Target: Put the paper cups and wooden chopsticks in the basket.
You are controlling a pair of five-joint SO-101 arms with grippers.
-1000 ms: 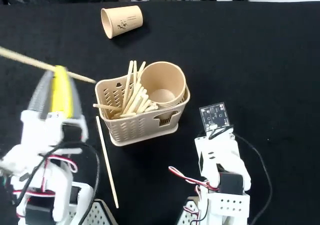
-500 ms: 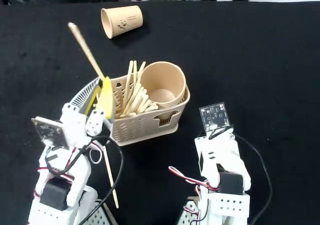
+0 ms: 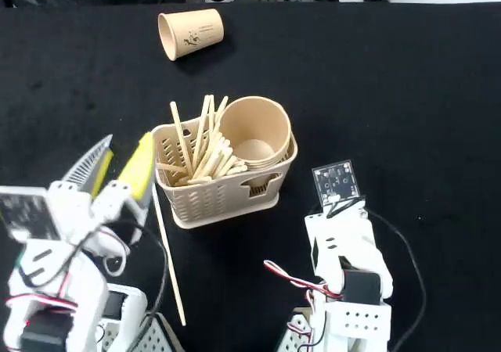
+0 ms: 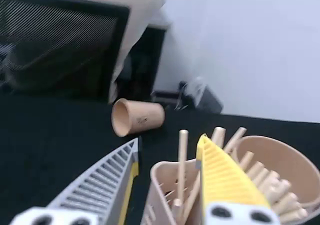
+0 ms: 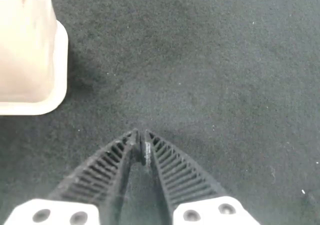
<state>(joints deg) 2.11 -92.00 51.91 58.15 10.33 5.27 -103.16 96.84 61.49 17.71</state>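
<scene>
The black table (image 3: pixel 407 94) carries the basket (image 3: pixel 227 195). Beside it the left gripper (image 3: pixel 125 143) gapes wide and empty. The right gripper (image 5: pixel 140 141) is pinched closed on nothing. A stack of paper cups (image 3: pixel 254 133) stands in the basket. Another paper cup (image 3: pixel 190 33) lies toppled beyond it, its print unreadable. A loose chopstick (image 3: pixel 167 250) lies between the left gripper and the basket, pointing from the basket's wall towards the arm bases, so the left arm is nearer.

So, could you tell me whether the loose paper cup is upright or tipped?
Tipped: the paper cup lies on its side on the black table.
</scene>
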